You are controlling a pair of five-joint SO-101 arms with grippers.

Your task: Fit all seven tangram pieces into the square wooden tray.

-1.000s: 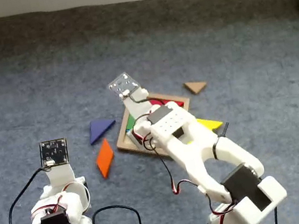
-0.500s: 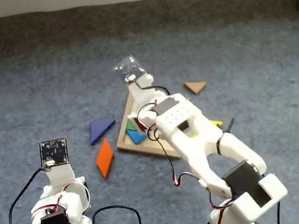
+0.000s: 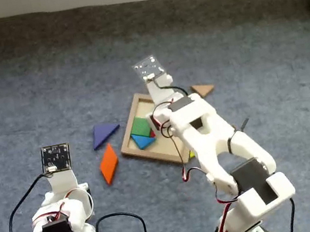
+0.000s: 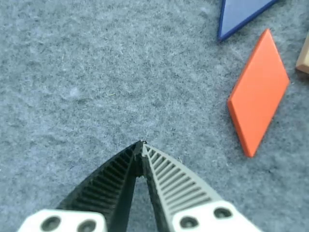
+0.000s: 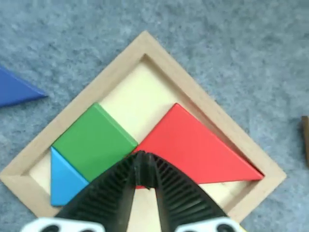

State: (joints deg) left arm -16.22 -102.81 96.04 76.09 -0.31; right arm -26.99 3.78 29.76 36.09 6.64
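Task is running approx halfway: 3 of 7 pcs are sitting in the tray point(image 5: 96, 91). The green square point(image 5: 94, 142) is lying against one wall, the light-blue sm. triangle point(image 5: 65, 176) is touching it in a corner, and the big red triangle point(image 5: 193, 152) is lying along the neighbouring wall, w/ bare tray floor showing around them. 4 are waiting outside on the grey tabletop point(image 3: 250, 46): dark-blue triangle point(image 3: 103, 133) and orange parallelogram point(image 3: 109, 163) near the tray on the side of the left arm point(image 3: 62, 203), tan triangle point(image 3: 202, 89) just past the far corner, and a yellow sliver point(image 3: 192, 155) peeking out beside the right arm point(image 3: 206, 137), shape mostly hidden. The right gripper point(image 5: 143, 162) is hanging over the tray where green and red are meeting, jaws closed, carrying nothing; can't tell if it's touching the red pc. The left gripper point(image 4: 141, 150) is hovering over bare tabletop near the orange pc, also closed and empty.
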